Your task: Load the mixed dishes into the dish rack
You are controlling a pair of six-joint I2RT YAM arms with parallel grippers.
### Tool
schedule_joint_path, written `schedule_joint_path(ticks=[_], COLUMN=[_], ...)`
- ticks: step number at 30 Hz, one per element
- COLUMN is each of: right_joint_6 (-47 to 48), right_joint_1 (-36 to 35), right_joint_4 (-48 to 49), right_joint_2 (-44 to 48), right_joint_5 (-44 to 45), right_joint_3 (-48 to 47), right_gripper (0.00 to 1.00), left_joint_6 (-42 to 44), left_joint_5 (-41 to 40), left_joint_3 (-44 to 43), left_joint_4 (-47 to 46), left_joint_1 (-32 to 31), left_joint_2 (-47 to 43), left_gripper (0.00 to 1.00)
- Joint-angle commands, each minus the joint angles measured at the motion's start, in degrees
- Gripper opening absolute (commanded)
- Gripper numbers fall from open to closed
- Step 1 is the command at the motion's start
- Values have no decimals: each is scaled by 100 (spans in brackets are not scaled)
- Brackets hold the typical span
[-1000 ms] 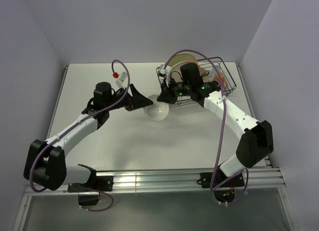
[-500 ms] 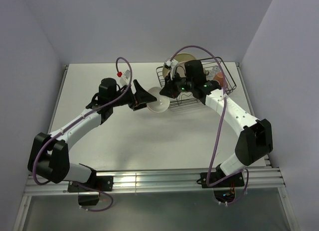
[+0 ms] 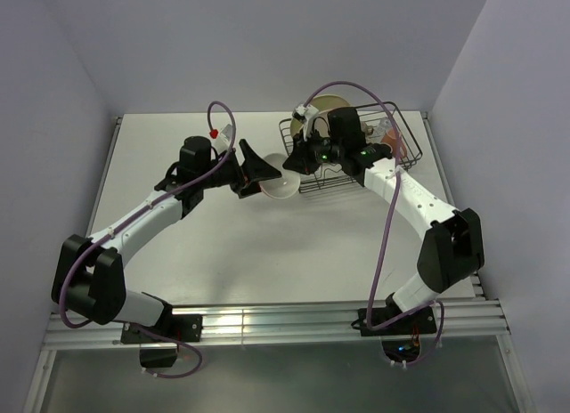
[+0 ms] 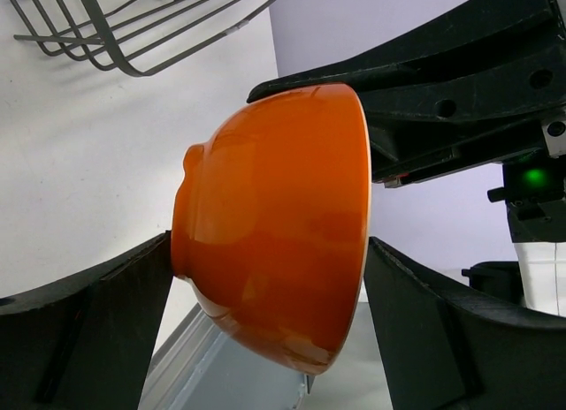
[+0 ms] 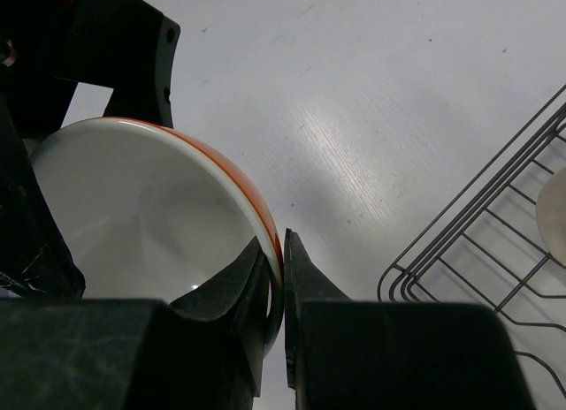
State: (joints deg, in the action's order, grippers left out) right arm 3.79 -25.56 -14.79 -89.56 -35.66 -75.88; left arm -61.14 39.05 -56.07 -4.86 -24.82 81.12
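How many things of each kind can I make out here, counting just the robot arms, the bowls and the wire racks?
Black-and-white robot arms: 2 (left arm, right arm)
Orange bowl with white inside: 1
Black wire dish rack: 1
Total: 4

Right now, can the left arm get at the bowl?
Likely yes: the left gripper straddles the bowl, foot to rim, nothing between; whether it presses is unclear. The right gripper pinches the rim.
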Motion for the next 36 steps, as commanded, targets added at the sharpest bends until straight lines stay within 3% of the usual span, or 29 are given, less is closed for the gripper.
schedule_joint_path(ticks=[1,9,15,19,22,24,25,31,36], right_joint_6=[-195,-265,-230,-177,-133,-89,-80,95,139], right_joint_1=[25,16,16,16,25,16,25,25,25], right_joint_4=[371,327,301,248,231,204,187,116,108], right_joint_2=[-35,-70,-97,-106,-106,-97,-97,-62,-44], right_joint_5=[-195,-283,-266,-301,-354,-354,-337,-161,-161], right_joint_3=[-226,-147,-147,-191,-217,-226,-235,-235,-217], right_gripper=[0,0,0,7,13,21,31,55,56], left_joint_6=[-152,-319,-398,-416,-451,-399,-355,269,656], left_joint_5=[-99,-90,-143,-169,-187,-231,-274,-477,-565], left_joint_3=[-141,-62,-44,17,61,53,44,-237,-492], left_joint_4=[-234,-445,-507,-498,-568,-568,-542,-52,266], left_joint_1=[-32,-67,-67,-76,-76,-76,-76,-84,-102], left_joint_2=[-79,-132,-202,-246,-281,-307,-334,-395,-404], left_gripper=[91,82,69,56,52,52,50,41,38])
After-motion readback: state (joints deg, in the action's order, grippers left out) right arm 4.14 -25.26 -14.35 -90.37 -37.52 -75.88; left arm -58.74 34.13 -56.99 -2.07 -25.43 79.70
